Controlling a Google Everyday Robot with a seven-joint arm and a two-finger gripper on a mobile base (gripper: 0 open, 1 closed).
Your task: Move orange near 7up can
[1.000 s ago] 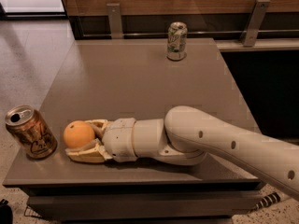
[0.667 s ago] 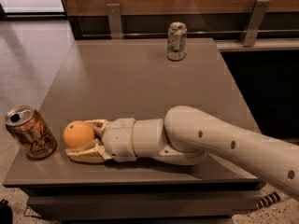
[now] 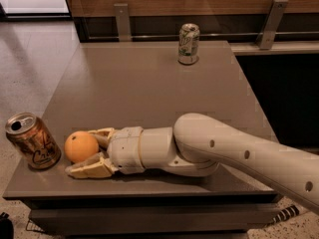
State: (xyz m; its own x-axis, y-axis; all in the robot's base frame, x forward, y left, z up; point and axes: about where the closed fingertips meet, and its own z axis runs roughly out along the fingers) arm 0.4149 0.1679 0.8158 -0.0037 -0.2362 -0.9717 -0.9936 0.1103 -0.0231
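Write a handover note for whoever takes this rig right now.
Gripper: low on the table at its near-left corner, right at the orange; wide open, not holding it.
Orange: on the table, beside the copper can.
7up can: upright at the far edge.
Done: reach to the orange.
Left: finish letting go of it by the copper can, back the gripper away.
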